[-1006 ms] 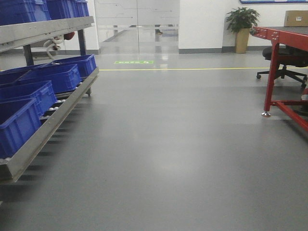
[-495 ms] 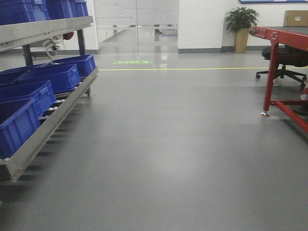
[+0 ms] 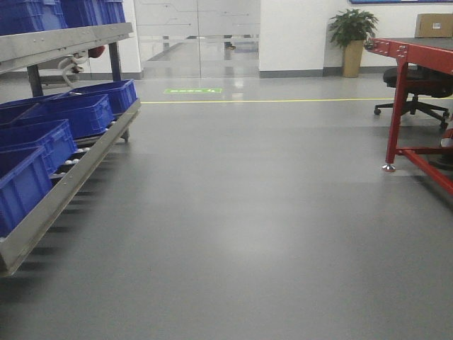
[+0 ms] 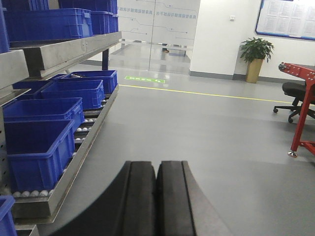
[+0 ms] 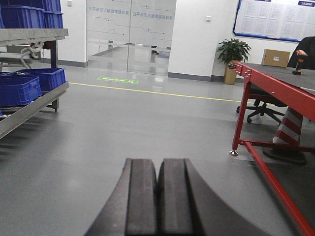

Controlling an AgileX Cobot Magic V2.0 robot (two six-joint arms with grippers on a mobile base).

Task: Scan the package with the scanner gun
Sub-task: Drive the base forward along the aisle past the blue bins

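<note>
At the far edge of the red tabletop (image 5: 280, 78), the package (image 5: 275, 57) is lying as a flat brown box. Its label is too small to make out from here. The scanner gun (image 5: 299, 55) is standing just beside it toward the right, showing only as a small orange-and-black shape. Both are sitting well apart from the right tool (image 5: 157, 164), which is hovering high over the grey floor (image 5: 123, 123) off the tabletop's left side. Its two black pads are pressing flush together with nothing between them.

The left tool (image 4: 157, 167) is also holding pad against pad on nothing. It is hanging over the floor beside the metal roller rack (image 4: 86, 147), on the opposite side of the room from the tabletop, and neither task thing is showing in its view.

Blue crates (image 4: 42, 147) are sitting in rows on the rack's rollers and on its upper shelf. A yellow line (image 5: 162, 93) is running across the floor ahead, with a green marking (image 5: 117, 79) just beyond it in front of the glass doors (image 5: 130, 29). A potted plant (image 5: 231, 54) is standing against the white wall by the tabletop's far-left corner. An office chair (image 3: 417, 81) is tucked under the tabletop, a striped cone (image 5: 289, 130) is standing beneath it too, and a notice board (image 5: 273, 19) is hanging on the wall above.
</note>
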